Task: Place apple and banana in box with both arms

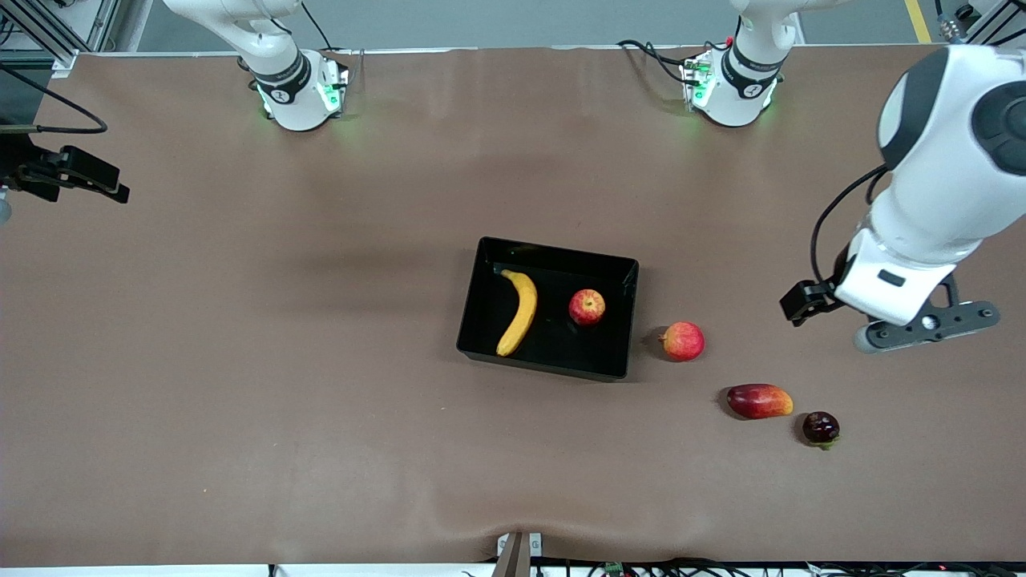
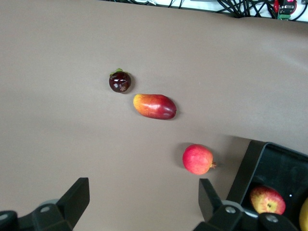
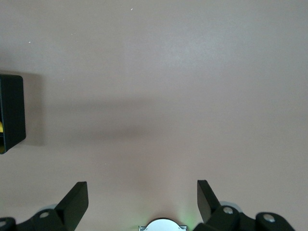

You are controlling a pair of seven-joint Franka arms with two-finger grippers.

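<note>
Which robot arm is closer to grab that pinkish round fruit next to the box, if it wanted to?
Probably left. The left gripper hangs open over the table near the pink-red fruit beside the box. The right gripper, also open, waits at the right arm's end.

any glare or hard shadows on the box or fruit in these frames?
Front view: soft shadows only; the glossy box shows faint reflections around the banana and apple. Left wrist view: small highlights on the dark round fruit, everything sharp. Right wrist view: a broad soft shadow band across the table.
</note>
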